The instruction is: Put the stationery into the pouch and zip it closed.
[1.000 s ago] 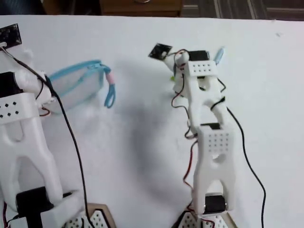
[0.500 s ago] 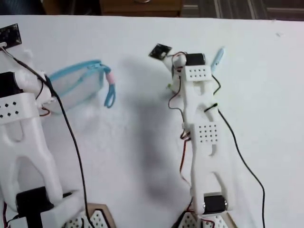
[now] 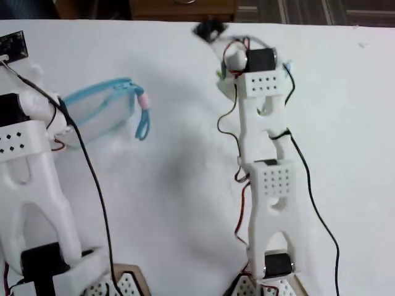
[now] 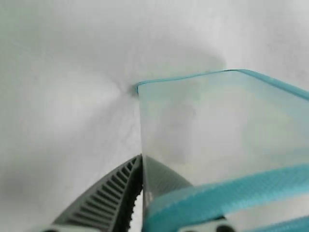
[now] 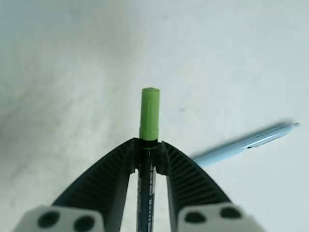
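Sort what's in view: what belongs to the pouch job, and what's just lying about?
Job: pouch, clamped in left gripper; green-capped pen, in right gripper; blue pen, on table.
Lying about: wooden furniture behind the table.

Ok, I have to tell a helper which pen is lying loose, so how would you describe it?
On the white table, find the right arm, away from the pouch. Beside its tool a blue pen lies flat on the surface. It is light blue and loose, while the green-capped pen is clamped in the tool.
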